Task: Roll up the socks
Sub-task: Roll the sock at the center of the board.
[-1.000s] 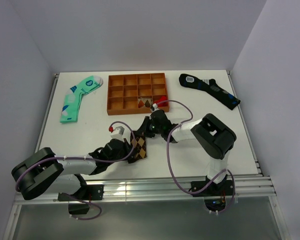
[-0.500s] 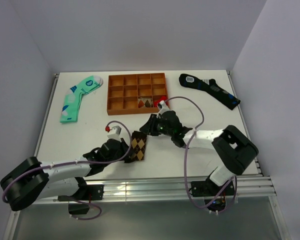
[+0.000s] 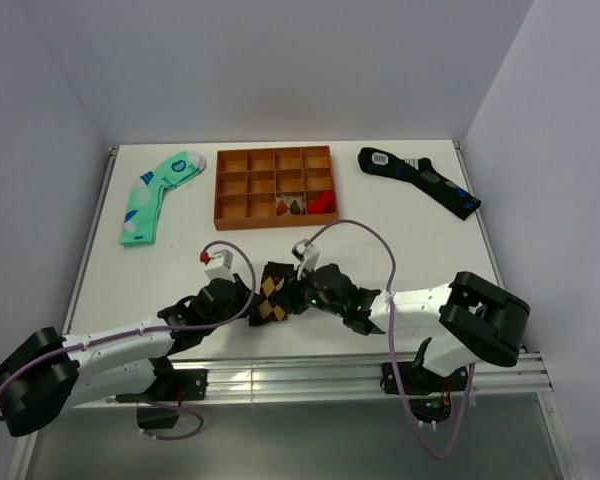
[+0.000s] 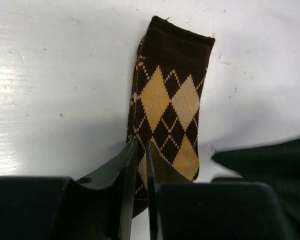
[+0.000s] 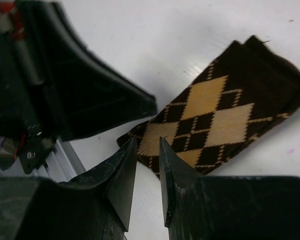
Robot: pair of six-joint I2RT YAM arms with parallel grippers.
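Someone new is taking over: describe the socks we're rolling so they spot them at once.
On the table, look in front of the orange tray, toward the near edge. The socks lie there: brown with tan diamonds, unlike the green sock at back left and the dark sock at back right.

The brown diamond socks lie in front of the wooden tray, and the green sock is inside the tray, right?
Not quite: the top view shows the green sock lying on the table left of the wooden tray, not inside it. The brown diamond socks do lie in front of the tray.
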